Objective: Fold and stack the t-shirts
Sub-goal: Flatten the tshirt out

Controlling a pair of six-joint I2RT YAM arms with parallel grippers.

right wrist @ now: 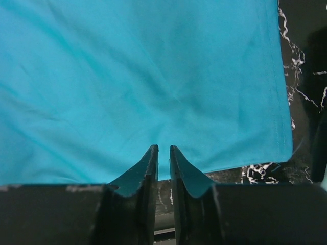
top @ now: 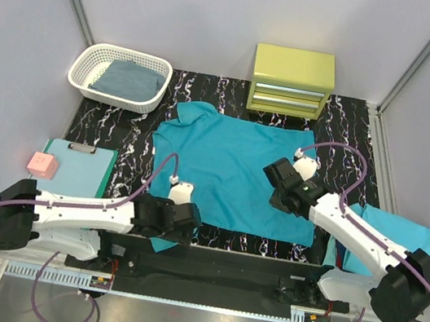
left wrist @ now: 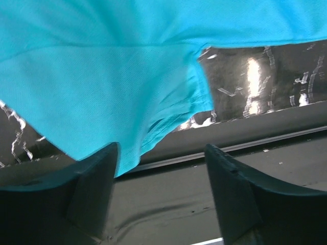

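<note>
Black, white-veined tabletop (top: 122, 125) carries the work. The right gripper (right wrist: 163, 149) has its jaws drawn almost together with 1 thin slit left. Their tips hover over the teal short-sleeved cloth t-shirt (top: 231, 164), well in from its right-side edge; no cloth is caught. The left gripper (left wrist: 162, 149) has its jaws released and wide, and the shirt's near-left corner hangs just beside 1 finger. Outward, the shirt lies spread flat between the 2 arms, each nearest its own side. The fold probably needs both edges held.
</note>
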